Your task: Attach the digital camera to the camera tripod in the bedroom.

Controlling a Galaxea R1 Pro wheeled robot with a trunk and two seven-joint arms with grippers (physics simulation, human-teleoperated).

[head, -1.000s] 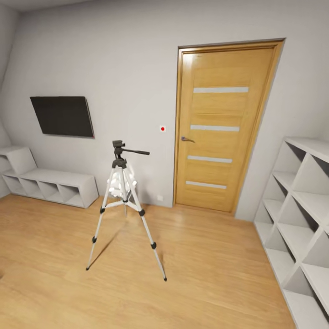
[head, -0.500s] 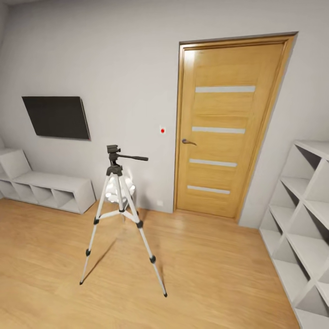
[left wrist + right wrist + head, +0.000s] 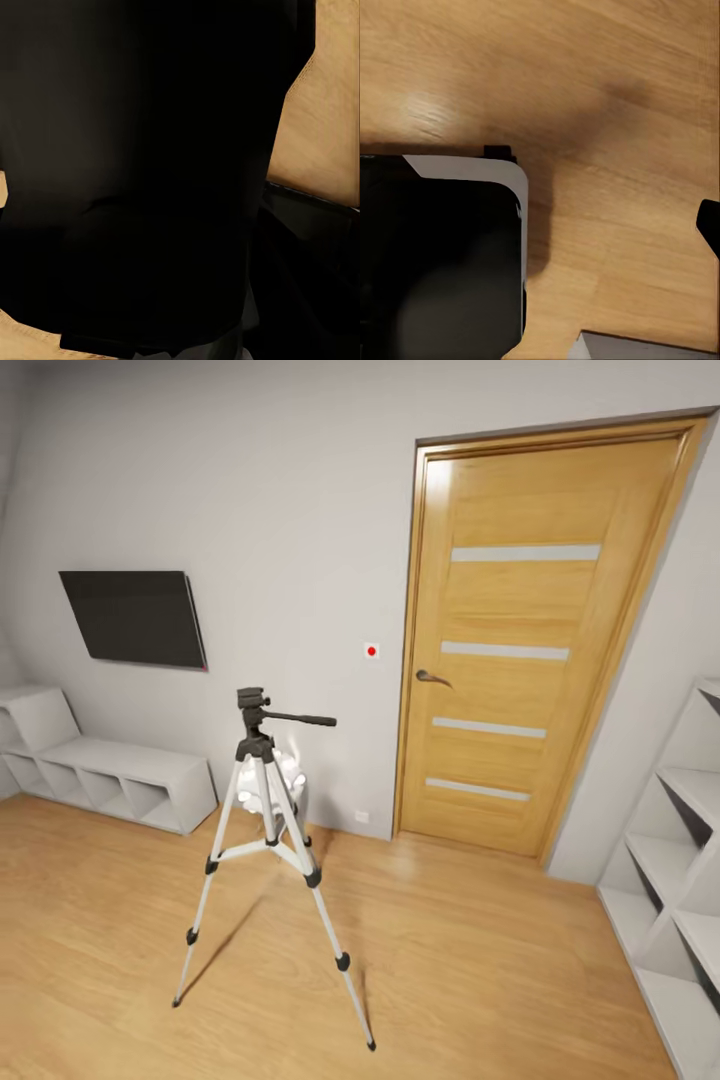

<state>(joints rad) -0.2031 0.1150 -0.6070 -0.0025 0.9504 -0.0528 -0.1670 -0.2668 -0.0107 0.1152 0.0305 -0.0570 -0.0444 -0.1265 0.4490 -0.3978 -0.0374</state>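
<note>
Although I am facing the bedroom's door wall, I cannot tell how either pincer stands; the wrist views give dark robot bodywork over wood floor (image 3: 607, 90). From the head view, the tall camera tripod with silver-white legs and a black pan head (image 3: 262, 800) stands on the floor, near the grey wall, between the dark wall TV (image 3: 135, 618) and the wooden door (image 3: 520, 640). I see no digital camera here. I judge the tripod light and easily tipped, its long handle (image 3: 298, 718) prone to swivel, so I would press any mounting straight down on the head plate.
</note>
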